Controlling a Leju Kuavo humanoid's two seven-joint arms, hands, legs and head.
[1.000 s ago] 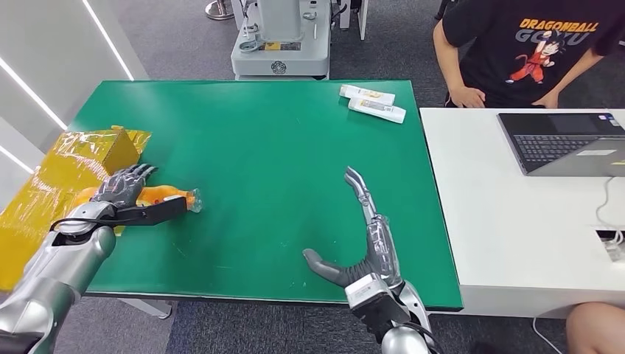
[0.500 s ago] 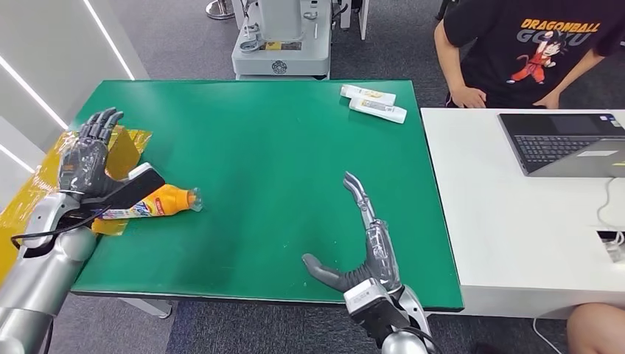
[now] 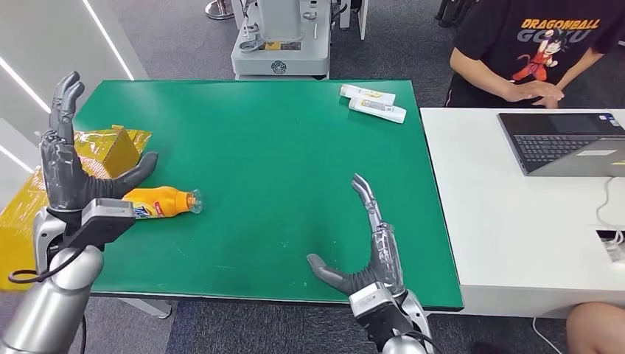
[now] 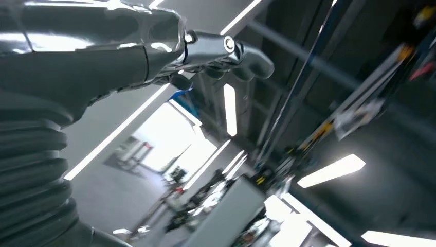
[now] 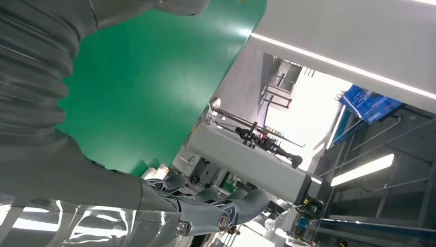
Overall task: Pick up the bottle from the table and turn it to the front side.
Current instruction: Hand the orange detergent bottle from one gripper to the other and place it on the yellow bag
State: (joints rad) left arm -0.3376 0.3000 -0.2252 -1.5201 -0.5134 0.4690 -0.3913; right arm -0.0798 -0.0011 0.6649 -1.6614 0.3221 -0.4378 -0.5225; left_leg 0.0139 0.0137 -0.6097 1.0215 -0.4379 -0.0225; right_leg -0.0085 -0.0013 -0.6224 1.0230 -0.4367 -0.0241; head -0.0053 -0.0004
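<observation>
Lying bottle (image 3: 161, 202) beside left robot hand (image 3: 70, 162).

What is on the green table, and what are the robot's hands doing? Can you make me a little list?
table: green
bottle: orange, lying on its side near the table's left edge, cap pointing right
tubes: two white ones at the far edge
left robot hand: raised, fingers apart, holding nothing
right robot hand: open above the near edge, holding nothing
box: yellow, beside the bottle
</observation>
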